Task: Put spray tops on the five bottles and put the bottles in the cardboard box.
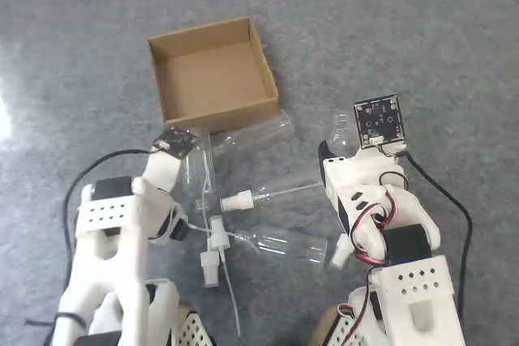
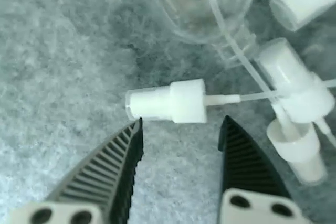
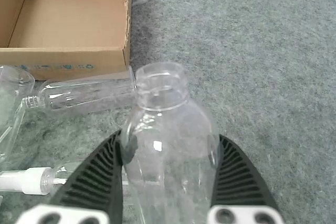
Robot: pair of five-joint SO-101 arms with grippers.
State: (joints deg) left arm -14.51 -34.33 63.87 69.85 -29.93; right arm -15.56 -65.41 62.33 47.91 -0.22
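My left gripper (image 2: 181,129) hangs open just above the grey mat, and a white spray top (image 2: 168,102) with its thin tube lies flat right beyond the fingertips. More spray tops (image 2: 294,77) lie beside it, near a clear bottle (image 2: 205,3). My right gripper (image 3: 169,142) is shut on a clear bottle (image 3: 163,114) with an open neck, held upright to the right of the cardboard box (image 1: 211,74). From above, this held bottle (image 1: 342,130) pokes out past the right arm. Another bottle (image 1: 280,192) on the mat wears a spray top.
A capless bottle (image 3: 84,95) lies against the box's front wall (image 3: 63,56). Another clear bottle (image 1: 284,245) lies between the arms, with loose spray tops (image 1: 212,265) beside it. The grey mat stretches bare to the right of the box.
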